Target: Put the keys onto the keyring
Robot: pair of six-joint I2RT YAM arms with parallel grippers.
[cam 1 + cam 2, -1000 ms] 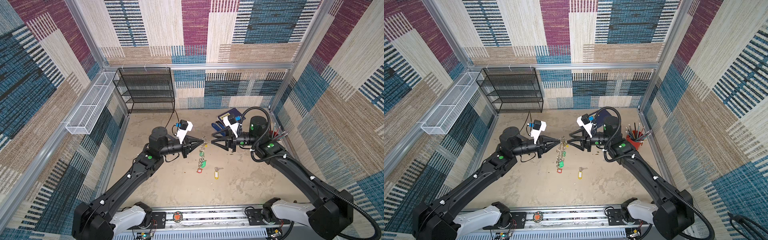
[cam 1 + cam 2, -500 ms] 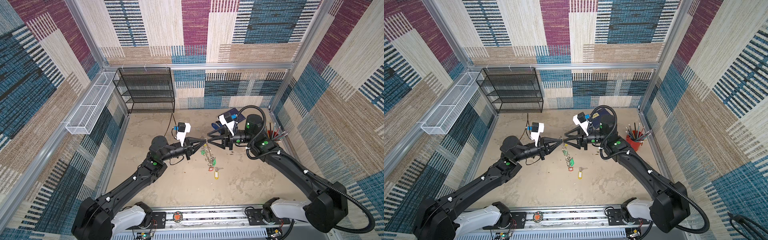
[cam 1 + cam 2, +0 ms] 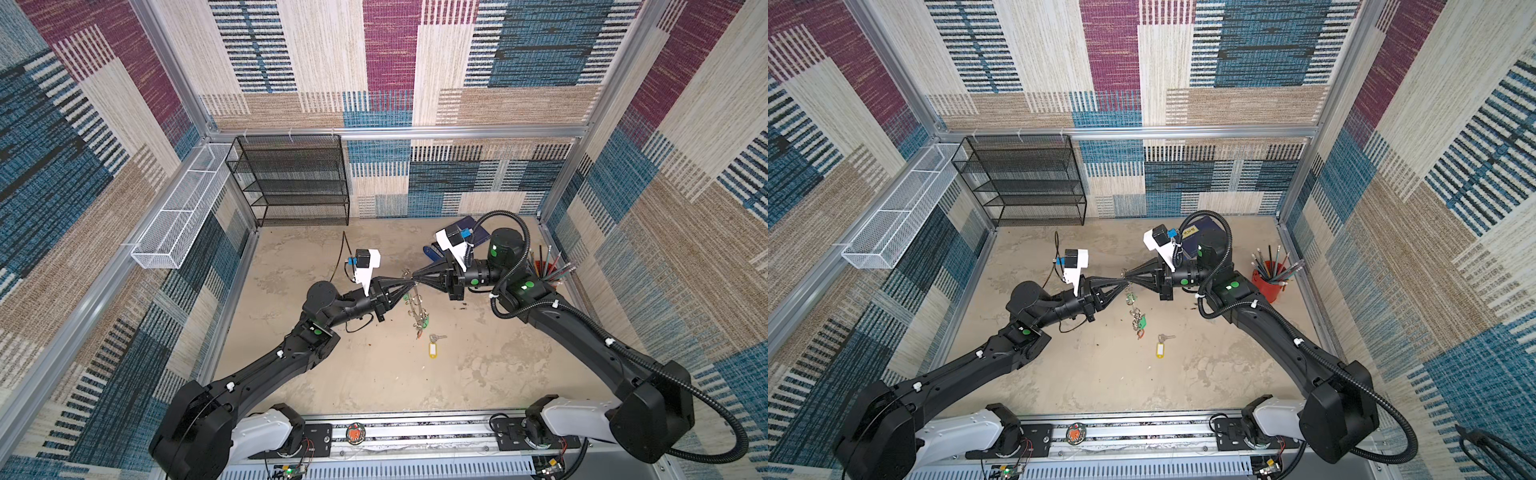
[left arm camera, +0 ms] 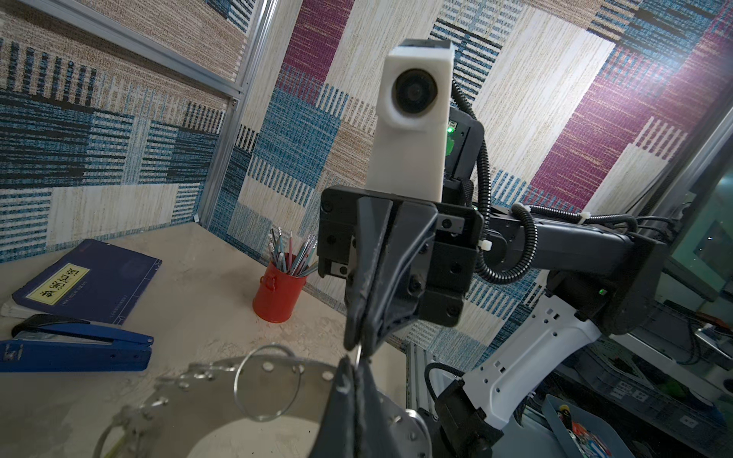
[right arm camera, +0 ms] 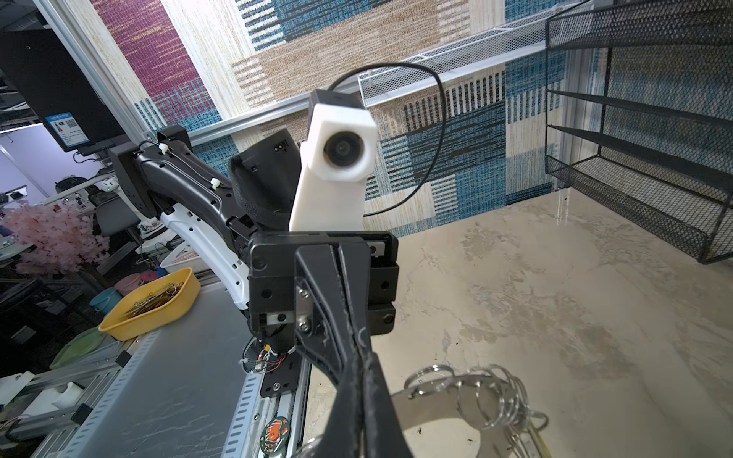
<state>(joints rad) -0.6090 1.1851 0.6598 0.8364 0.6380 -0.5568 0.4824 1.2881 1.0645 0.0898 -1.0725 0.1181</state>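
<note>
Since a second earlier, brought the right gripper in from a short way off and snapped its spread jaws together, tip to tip with the left gripper above the middle of the table. Kept the left gripper clenched all the while on the rim of the keyring. Held that grey disc in the air between the two tips, edge-on in both top views, hanging down and clear of the tabletop. From the left wrist, showed the right gripper nipping a thin silver wire at the disc's edge, most likely one of the split rings; too fine to call with certainty. Carried hanging keys with green and red tags already on the lower rim. Left the yellow-tagged key flat on the table, near the dangling bundle but apart from it, towards the robot's side.

Judged as the step of steadying the keyring with both grippers and taking hold of a free split ring, ahead of threading the last key. Called next for prying that ring's coils apart, or for letting go with one gripper to fetch the yellow-tagged key while gripping the disc firmly with its partner. Needed a small, slow pull: too hard, and likely to twist the disc out of the pinch.
</note>
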